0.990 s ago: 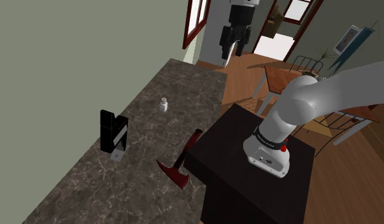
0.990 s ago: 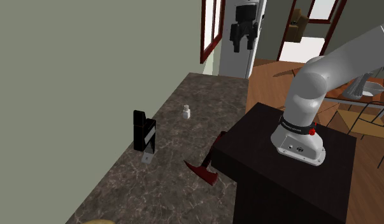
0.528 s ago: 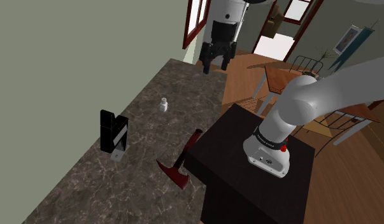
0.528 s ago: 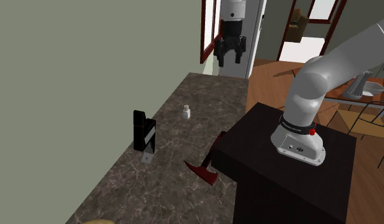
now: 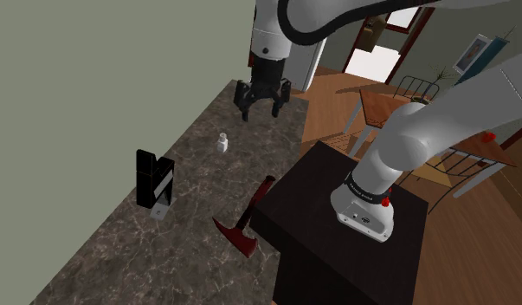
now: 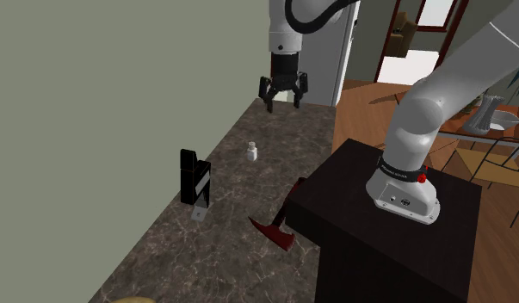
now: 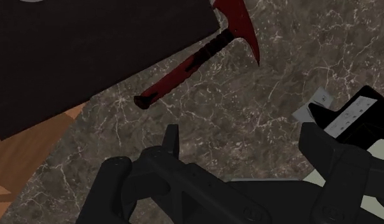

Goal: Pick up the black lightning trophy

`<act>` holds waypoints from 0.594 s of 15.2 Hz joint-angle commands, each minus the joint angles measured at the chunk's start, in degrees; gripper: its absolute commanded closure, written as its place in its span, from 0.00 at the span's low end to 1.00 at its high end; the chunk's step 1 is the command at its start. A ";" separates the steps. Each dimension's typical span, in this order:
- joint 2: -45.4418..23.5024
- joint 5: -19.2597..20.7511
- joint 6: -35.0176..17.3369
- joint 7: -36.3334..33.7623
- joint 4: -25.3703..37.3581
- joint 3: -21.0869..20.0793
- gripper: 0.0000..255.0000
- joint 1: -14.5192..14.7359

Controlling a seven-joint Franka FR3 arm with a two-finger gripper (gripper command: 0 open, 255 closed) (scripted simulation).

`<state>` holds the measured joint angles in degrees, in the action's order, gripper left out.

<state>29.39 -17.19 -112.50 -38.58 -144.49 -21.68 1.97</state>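
- Shoulder view: the gripper [image 5: 261, 106] hangs above the far end of the dark marbled counter [image 5: 146, 260], pointing down. Its jaws are spread apart with nothing between them.
- The black lightning trophy [image 5: 153, 179] stands on the counter well apart from the jaws, lower in the picture and toward the shoulder view's left, near the wall. It is upright, so its long axis is vertical and its top points up. It is a stepped zigzag of two offset black blocks on a small grey base plate [image 5: 160, 210].
- A small white bottle [image 5: 222, 143] stands between the jaws and the trophy, nearer the jaws. A dark red axe [image 5: 248, 218] lies flat well below the jaws, with its handle running up alongside the black stand [image 5: 319, 234].
- Second exterior view: the gripper [image 6: 283, 102] shows the same wide gap between its fingers [image 6: 269, 105] and hovers off the counter. The black lightning trophy [image 6: 194, 178] stands erect, below the jaws and toward this view's left. The small white bottle [image 6: 251, 152] lies between them.
- Wrist view: both fingers [image 7: 170, 143] stand apart over bare counter. The black lightning trophy [image 7: 356, 118] lies outside the gap, just past one finger, which partly covers it, and its axis is hard to read here. The dark red axe [image 7: 197, 60] lies ahead of the jaws, with its head pointing away from the stand.
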 commanded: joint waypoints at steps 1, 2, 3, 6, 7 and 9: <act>-3.78 -0.24 -4.11 -4.33 0.63 -2.88 0.00 -0.40; -5.88 0.00 -5.89 -6.53 1.34 -4.28 0.00 -0.72; -8.07 0.44 -7.64 -8.80 2.14 -5.66 0.00 -1.09; -15.16 3.08 -12.61 -16.21 5.08 -9.59 0.00 -2.43; -17.69 4.47 -14.13 -18.93 6.22 -10.80 0.00 -2.90; -23.00 8.07 -16.88 -24.76 8.78 -12.91 0.00 -3.76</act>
<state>9.46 -11.18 -127.77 -60.22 -137.22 -33.54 -1.15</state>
